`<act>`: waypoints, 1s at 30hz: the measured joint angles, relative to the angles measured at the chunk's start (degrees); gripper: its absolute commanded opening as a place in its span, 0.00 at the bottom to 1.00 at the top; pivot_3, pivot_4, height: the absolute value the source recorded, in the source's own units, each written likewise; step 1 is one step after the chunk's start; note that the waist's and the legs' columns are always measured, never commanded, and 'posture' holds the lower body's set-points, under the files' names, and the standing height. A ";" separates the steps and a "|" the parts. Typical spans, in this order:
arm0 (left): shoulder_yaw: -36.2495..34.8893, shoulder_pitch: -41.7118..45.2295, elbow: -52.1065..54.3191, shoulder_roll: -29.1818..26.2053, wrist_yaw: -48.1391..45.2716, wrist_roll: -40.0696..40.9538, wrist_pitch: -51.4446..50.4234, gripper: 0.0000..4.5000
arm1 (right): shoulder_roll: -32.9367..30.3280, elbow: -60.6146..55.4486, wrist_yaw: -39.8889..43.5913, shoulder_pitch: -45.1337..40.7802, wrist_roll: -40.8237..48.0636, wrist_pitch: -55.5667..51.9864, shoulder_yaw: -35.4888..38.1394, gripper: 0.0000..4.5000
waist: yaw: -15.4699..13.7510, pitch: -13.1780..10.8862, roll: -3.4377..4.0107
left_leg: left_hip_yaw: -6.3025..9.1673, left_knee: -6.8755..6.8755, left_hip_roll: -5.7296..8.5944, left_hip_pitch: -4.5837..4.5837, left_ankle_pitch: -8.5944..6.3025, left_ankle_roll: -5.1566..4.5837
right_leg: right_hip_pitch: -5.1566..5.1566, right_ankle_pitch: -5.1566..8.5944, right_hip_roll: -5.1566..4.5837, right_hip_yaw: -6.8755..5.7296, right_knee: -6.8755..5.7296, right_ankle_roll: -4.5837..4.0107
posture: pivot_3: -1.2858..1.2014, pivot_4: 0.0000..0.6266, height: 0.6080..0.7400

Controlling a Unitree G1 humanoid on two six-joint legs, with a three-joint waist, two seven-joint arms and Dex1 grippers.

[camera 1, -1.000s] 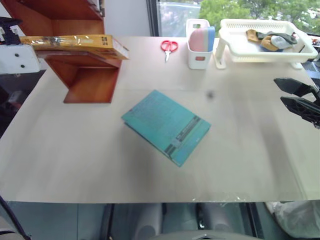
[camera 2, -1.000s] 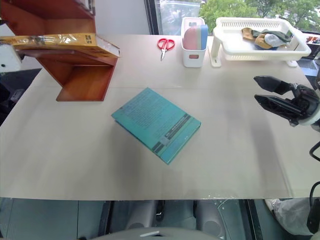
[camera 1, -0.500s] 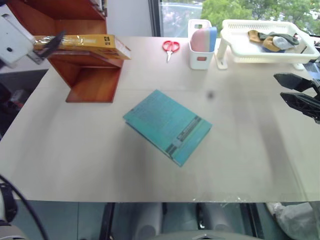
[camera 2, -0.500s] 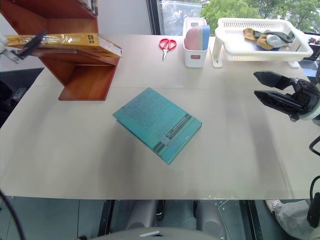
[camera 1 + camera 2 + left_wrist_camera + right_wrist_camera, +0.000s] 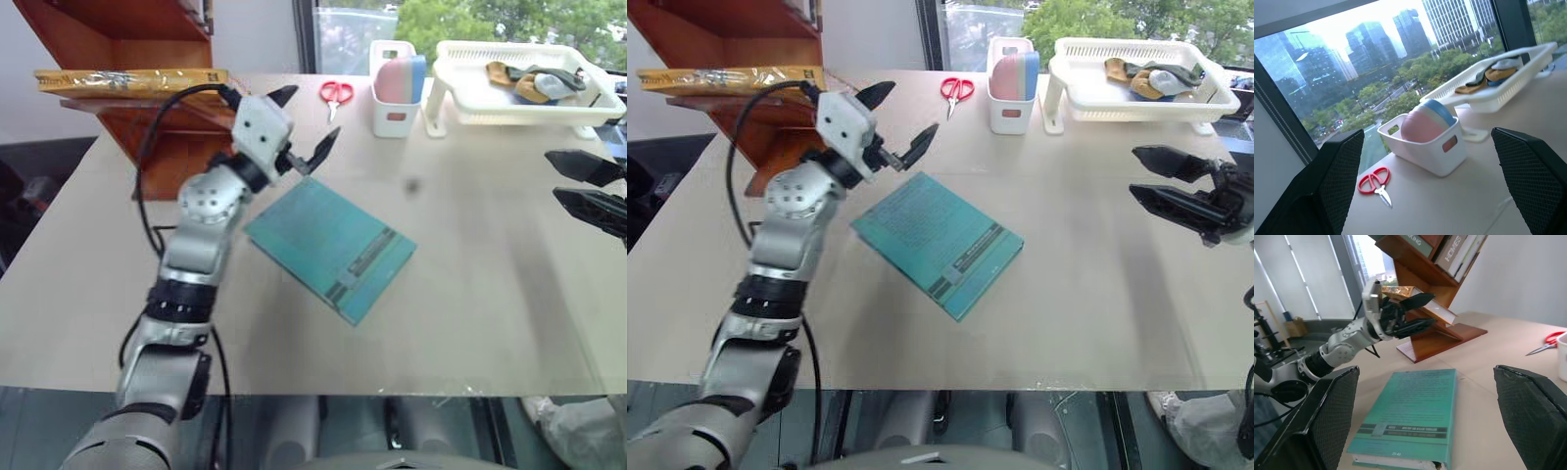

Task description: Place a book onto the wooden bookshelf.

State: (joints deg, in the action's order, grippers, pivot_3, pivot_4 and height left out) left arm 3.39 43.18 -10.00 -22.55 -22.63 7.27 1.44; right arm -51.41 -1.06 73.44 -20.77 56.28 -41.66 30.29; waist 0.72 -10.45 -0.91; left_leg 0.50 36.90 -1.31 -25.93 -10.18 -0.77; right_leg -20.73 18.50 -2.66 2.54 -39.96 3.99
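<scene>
The thick yellow-orange book (image 5: 132,81) lies flat on the wooden bookshelf (image 5: 147,39), long axis running left-right. Left jaws (image 5: 306,125) and right jaws (image 5: 1151,176) are released, empty.

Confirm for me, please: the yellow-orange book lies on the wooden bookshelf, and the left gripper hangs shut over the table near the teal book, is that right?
Not quite: the left gripper is open, its two fingers spread apart, as the right eye view shows. The rest holds: the yellow-orange book lies on the wooden bookshelf, and the gripper hangs over the table near the teal book.
</scene>
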 measured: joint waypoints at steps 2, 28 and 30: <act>-0.67 0.85 -3.65 2.42 4.00 -1.87 0.94 0.98 | -0.04 -0.85 -0.43 1.22 0.43 -0.27 0.96 1.00 | 0.06 0.00 0.00 | 0.01 0.00 0.00 0.03 0.00 0.00 | 0.02 0.00 0.00 0.02 0.00 0.00 | 0.52 0.24 1.00; -5.26 -4.31 -5.15 5.33 9.92 -3.95 -1.64 0.98 | 0.00 -2.54 -2.49 2.73 -0.24 0.91 -0.59 1.00 | -0.12 0.00 0.00 | 0.01 -0.07 0.01 0.04 0.00 0.01 | 0.02 -0.01 -0.02 0.03 0.06 0.01 | 0.52 0.24 1.00; -7.69 -8.18 1.02 5.05 5.90 2.75 -9.37 0.98 | 0.06 -2.00 -2.26 4.83 -3.98 3.55 -2.49 1.00 | -0.21 0.00 0.00 | 0.08 -0.06 0.01 0.05 0.00 0.01 | 0.05 -0.01 -0.03 0.00 0.07 0.01 | 0.52 0.24 1.00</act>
State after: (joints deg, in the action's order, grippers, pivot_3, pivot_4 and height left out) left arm -4.29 35.00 -8.98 -17.51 -16.73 10.02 -7.93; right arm -51.35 -3.06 71.18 -15.94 52.30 -38.11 27.79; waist 0.51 -10.45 -0.91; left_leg 0.59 36.84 -1.31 -25.88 -10.17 -0.76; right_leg -20.68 18.49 -2.69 2.54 -39.89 4.00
